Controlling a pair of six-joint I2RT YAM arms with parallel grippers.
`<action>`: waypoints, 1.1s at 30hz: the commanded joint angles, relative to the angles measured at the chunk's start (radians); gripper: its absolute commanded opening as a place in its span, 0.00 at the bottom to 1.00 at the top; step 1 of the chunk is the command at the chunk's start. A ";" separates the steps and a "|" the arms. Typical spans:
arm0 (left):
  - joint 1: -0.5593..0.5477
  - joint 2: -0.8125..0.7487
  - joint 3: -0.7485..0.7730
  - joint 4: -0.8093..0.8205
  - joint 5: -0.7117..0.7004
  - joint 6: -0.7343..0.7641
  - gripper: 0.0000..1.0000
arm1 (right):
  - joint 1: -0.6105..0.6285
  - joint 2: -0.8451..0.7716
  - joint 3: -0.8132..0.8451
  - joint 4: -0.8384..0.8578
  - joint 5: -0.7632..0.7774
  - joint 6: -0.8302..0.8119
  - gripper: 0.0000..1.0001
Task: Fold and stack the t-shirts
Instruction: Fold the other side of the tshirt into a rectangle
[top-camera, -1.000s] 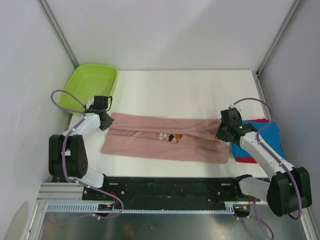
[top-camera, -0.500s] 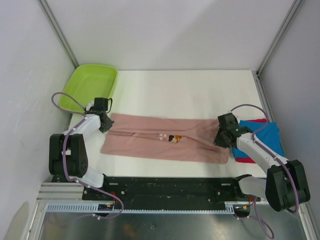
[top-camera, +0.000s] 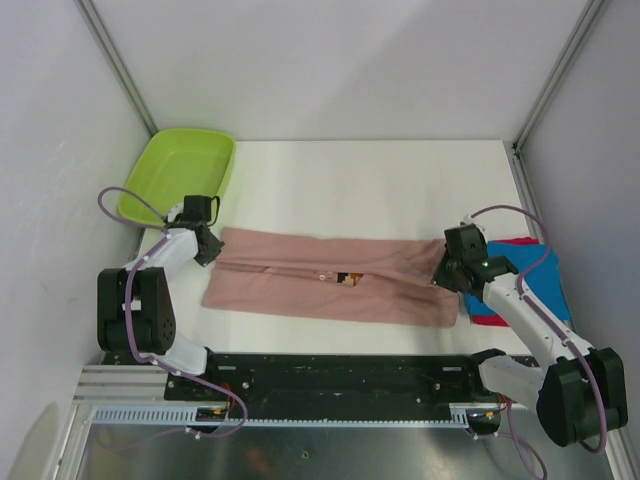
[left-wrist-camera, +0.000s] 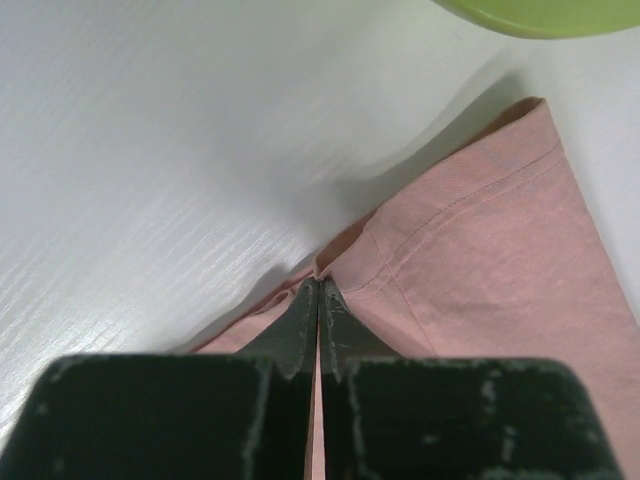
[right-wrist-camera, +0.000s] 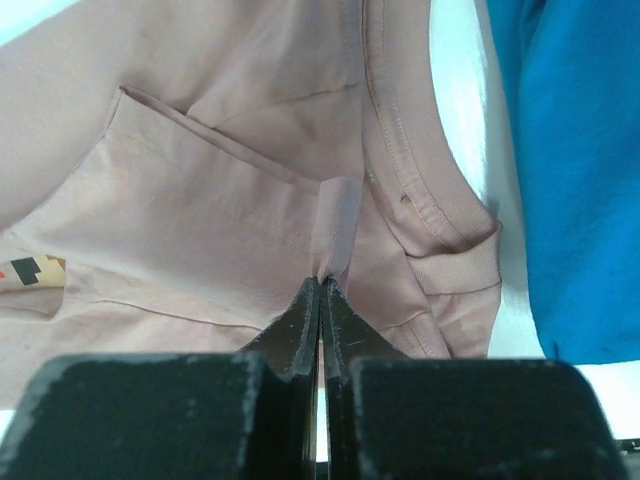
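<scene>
The dusty pink t-shirt (top-camera: 330, 280) lies stretched across the table as a long band, its small brown-orange print (top-camera: 348, 277) near the middle. My left gripper (top-camera: 207, 247) is shut on the shirt's left hem edge (left-wrist-camera: 330, 268). My right gripper (top-camera: 445, 272) is shut on a pinched fold of pink cloth (right-wrist-camera: 338, 225) near the ribbed collar (right-wrist-camera: 420, 190). The folded blue t-shirt (top-camera: 525, 285) lies on a red one (top-camera: 512, 243) at the right; the blue one also shows in the right wrist view (right-wrist-camera: 575, 170).
A lime-green plastic tub (top-camera: 178, 172) stands at the back left, its rim in the left wrist view (left-wrist-camera: 540, 15). White walls and metal posts enclose the table. The metal rail (top-camera: 330, 375) runs along the near edge.
The right gripper shifted slightly right and back after dipping nearer. The shirt's top edge was drawn a little tauter. The left gripper barely moved.
</scene>
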 joint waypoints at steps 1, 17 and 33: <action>0.013 0.000 -0.013 0.009 0.001 -0.013 0.00 | 0.008 0.019 -0.018 0.007 -0.015 0.020 0.05; 0.013 -0.070 0.028 0.009 0.090 0.088 0.57 | 0.042 0.126 0.085 0.185 -0.030 -0.045 0.48; -0.010 -0.011 0.083 0.010 0.196 0.143 0.57 | 0.125 0.577 0.318 0.314 0.055 -0.101 0.48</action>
